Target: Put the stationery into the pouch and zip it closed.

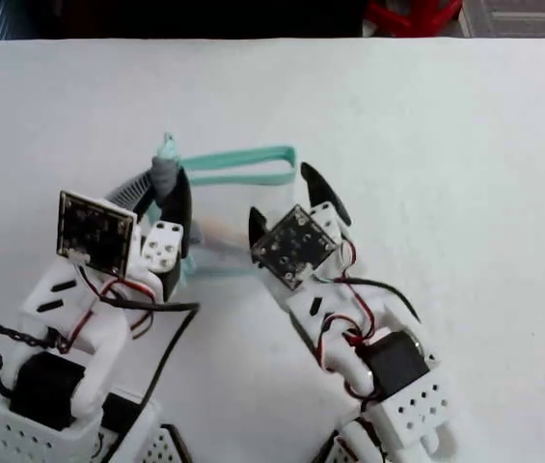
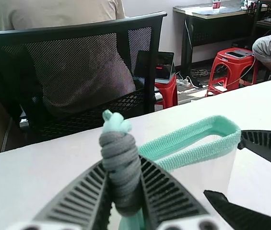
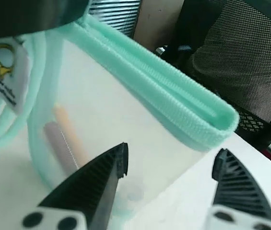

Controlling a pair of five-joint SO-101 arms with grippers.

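Left gripper (image 2: 123, 189) has its fingers clamped tight on the grey zipper pull (image 2: 118, 143), at the left end of the pouch (image 1: 238, 207). Right gripper (image 3: 169, 167) is wide open, one finger either side of the pouch's other end; can't tell if it's touching. The pouch sits mid-desk (image 1: 465, 116), well in from every edge. The pens (image 3: 61, 143) are inside already, so loading looks done. The mint zip tape (image 1: 243, 154) gapes in a loop, so the zipping is what's left, imo.

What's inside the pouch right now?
Through the clear plastic pouch with a mint-green zipper band, two slim sticks show side by side: a pale orange stick and a grey stick. Whatever lies behind the right gripper's black finger is covered.
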